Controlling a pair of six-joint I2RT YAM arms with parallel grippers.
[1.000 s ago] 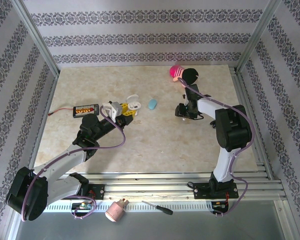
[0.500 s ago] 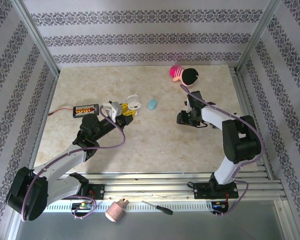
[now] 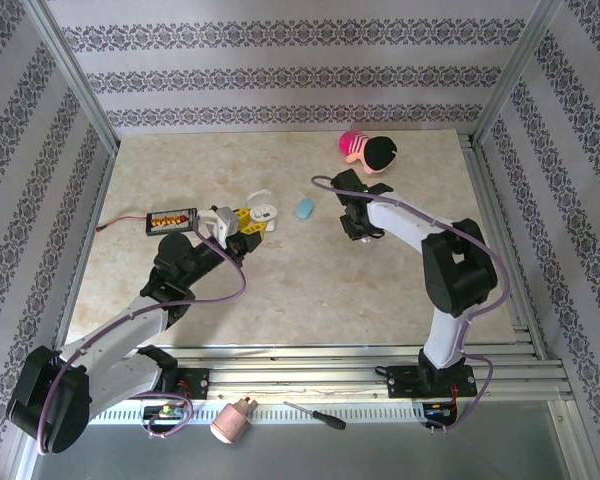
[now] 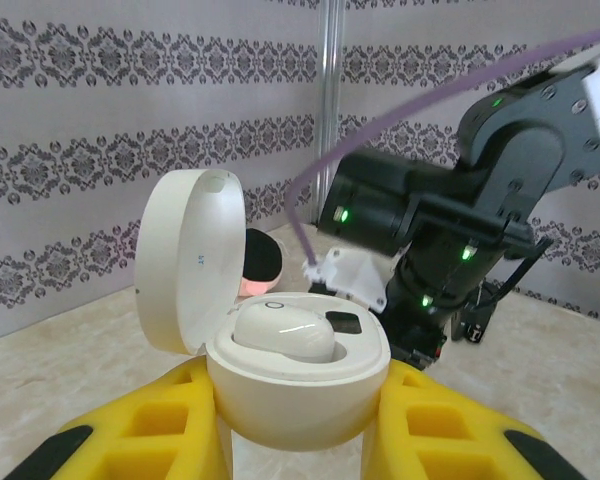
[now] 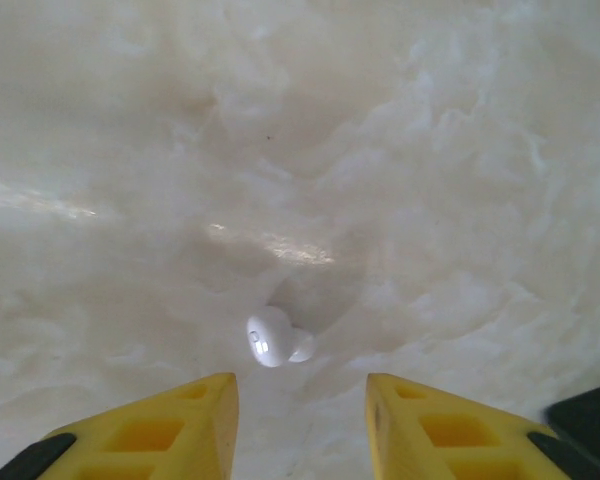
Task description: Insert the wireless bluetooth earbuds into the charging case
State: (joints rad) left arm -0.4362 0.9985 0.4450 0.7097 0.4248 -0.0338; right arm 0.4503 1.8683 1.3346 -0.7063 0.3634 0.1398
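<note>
Earbud (image 5: 273,340), white and loose on the counter (image 5: 430,150), lies at 12 o'clock from the right fingers (image 5: 185,415), just ahead of their gap and a shade toward 11. Its longer axis seems to run about 9 to 3, across the gap. These fingers are apart, touching nothing. Left fingers (image 4: 150,430) are clamped on the open charging case (image 4: 295,395), one bud (image 4: 280,330) seated inside. The right arm is nearer, and the smooth marble leaves room for a straight descent.

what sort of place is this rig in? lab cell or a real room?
Probably a purpose-built tabletop test cell, not a real room: aluminium frame posts, patterned wallpaper panels on three sides, a left arm and right arm bolted to a rail at the table edge.
</note>
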